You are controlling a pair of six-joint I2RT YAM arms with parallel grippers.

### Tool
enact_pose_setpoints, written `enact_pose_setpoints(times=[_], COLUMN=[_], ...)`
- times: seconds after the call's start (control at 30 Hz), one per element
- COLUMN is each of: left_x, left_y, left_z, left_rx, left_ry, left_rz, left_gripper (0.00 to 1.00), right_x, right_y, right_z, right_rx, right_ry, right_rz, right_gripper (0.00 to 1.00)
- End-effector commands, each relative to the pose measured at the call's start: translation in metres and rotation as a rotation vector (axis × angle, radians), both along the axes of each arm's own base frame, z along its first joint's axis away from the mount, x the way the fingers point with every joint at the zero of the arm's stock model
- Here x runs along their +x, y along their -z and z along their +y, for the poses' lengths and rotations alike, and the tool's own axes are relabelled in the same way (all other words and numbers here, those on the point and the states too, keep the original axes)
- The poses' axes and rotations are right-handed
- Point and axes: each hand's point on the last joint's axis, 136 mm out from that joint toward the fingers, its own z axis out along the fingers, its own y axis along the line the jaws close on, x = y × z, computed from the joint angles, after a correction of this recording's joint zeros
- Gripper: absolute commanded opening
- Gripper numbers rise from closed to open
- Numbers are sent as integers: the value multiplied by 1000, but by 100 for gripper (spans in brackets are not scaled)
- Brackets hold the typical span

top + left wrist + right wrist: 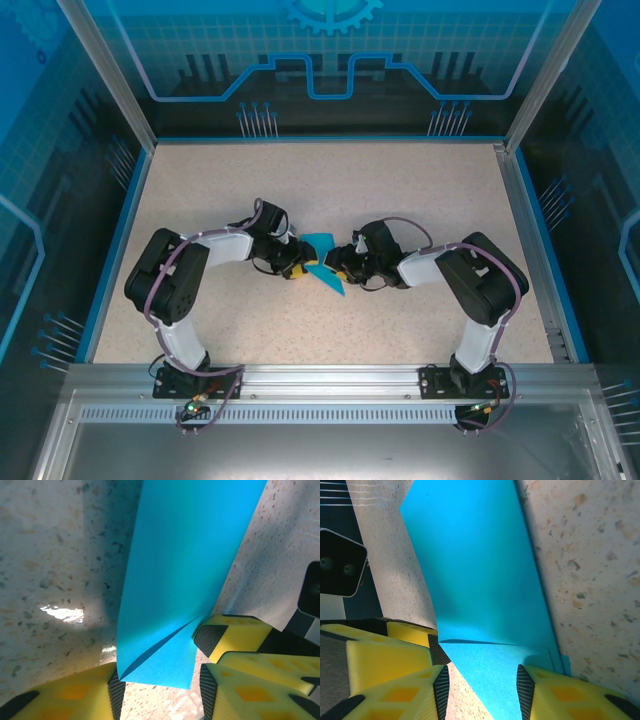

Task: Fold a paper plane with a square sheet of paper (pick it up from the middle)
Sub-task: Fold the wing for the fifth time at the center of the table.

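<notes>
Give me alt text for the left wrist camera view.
Folded teal-blue paper runs up the frame over a speckled table, its near end lying between the yellow fingers of the left end effector. Another yellow finger sits beside its right edge.

Folded paper sheet: plain teal-blue, darker along its shaded creases. Tabletop: beige, speckled with dark and brown flecks, framed by a blue border. Left gripper and right gripper: yellow fingers faced with black ribbed pads. Left arm and right arm: white and black links, mauve cables. Enclosure walls: translucent blue, printed with circuit lines and a gear motif. Front rail: silver.
</notes>
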Motion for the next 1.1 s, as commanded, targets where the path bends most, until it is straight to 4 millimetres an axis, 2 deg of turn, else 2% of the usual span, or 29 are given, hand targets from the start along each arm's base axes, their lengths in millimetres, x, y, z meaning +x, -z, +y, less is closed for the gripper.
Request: enact_pose_setpoints(times=[0.0,0.13,0.3,0.4,0.5,0.57,0.7,0.77,0.87,0.93,1.07], left_x=[5,4,4,4,3,3,3,3,3,3,3], left_y=[-12,-14,-16,-18,-23,-26,-30,-30,-31,-31,-32], left_z=[-11,-12,-15,-16,-17,-18,-19,-20,-20,-20,-20], left_rx=[-53,-57,-57,-49,-44,-39,-25,-18,-15,-13,-15], left_ry=[25,34,46,50,53,54,62,63,66,64,62], left_rz=[-13,-22,-31,-34,-39,-44,-50,-49,-49,-49,-47], left_gripper=[39,27,13,8,6,6,5,5,5,6,5], right_x=[-13,-7,-2,0,0,-3,-11,-17,-25,-28,-27], right_y=[37,22,-2,-18,-31,-37,-44,-44,-40,-36,-30], right_z=[-26,-25,-28,-33,-38,-39,-32,-25,-14,-8,4], right_rx=[-115,-144,-238,-339,-478,-592,-781,-795,-796,-810,-849], right_ry=[9,-41,-134,-186,-260,-316,-413,-468,-536,-564,-594], right_rz=[59,-32,-204,-338,-480,-592,-805,-868,-939,-972,-1056], right_gripper=[45,51,65,73,77,76,69,66,50,46,48])
